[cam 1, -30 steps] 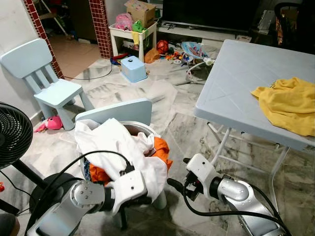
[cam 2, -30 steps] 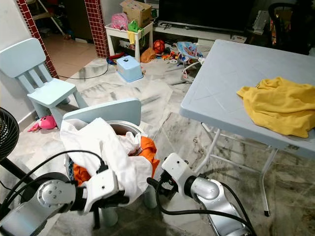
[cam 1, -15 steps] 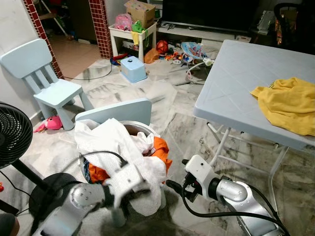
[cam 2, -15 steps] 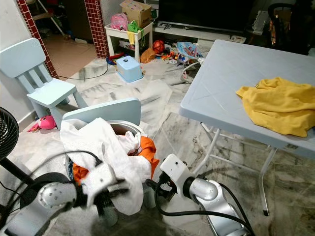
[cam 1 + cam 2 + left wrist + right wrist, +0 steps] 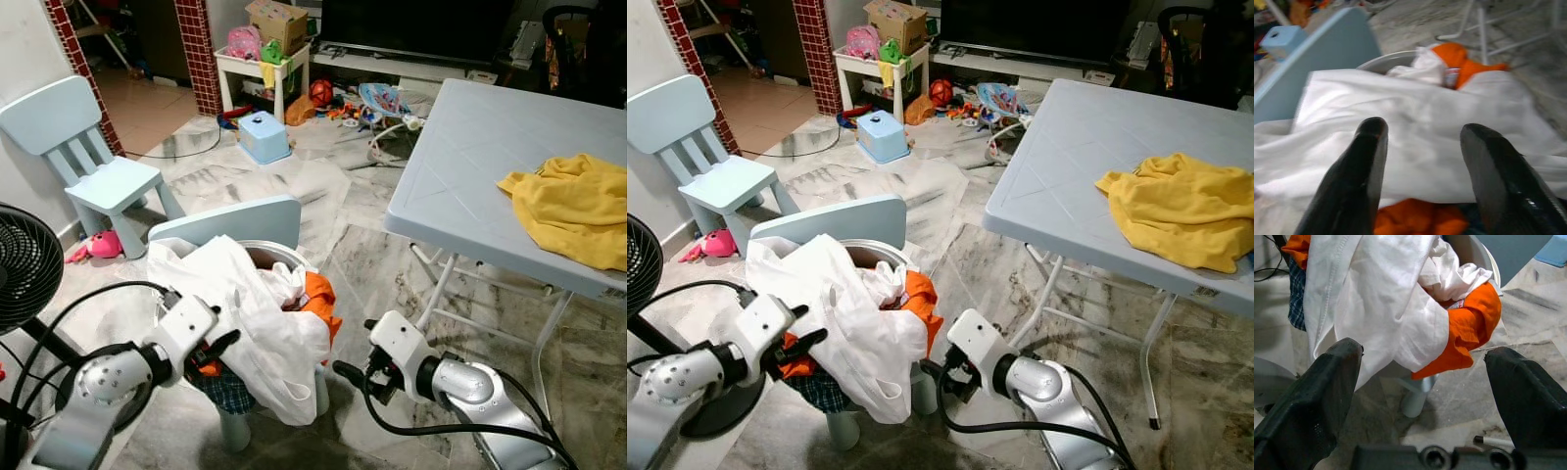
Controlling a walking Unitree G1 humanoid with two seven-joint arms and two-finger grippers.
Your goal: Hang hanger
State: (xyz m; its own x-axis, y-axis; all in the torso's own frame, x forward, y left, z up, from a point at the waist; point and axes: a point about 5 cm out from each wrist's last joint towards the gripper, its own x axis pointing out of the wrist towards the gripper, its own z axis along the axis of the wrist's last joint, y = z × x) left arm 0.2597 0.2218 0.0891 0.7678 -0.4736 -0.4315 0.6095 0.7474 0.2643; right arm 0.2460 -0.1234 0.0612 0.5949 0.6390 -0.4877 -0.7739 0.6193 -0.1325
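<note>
A: Left gripper (image 5: 217, 345) is hovering with fingers apart at the white garment (image 5: 260, 313) on the basin's (image 5: 284, 257) near edge. Right gripper (image 5: 348, 372), also spread, is idling.

B: Hanger? You're seeing none. Hanging isn't started.

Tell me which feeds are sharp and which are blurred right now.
Left eye view and right eye view: sharp, evenly lit; table and yellow cloth crisp. Left wrist view: soft all over, the white cloth and black fingers smeared. Right wrist view: laundry in focus, orange cloth clear, near fingers slightly soft.
</note>
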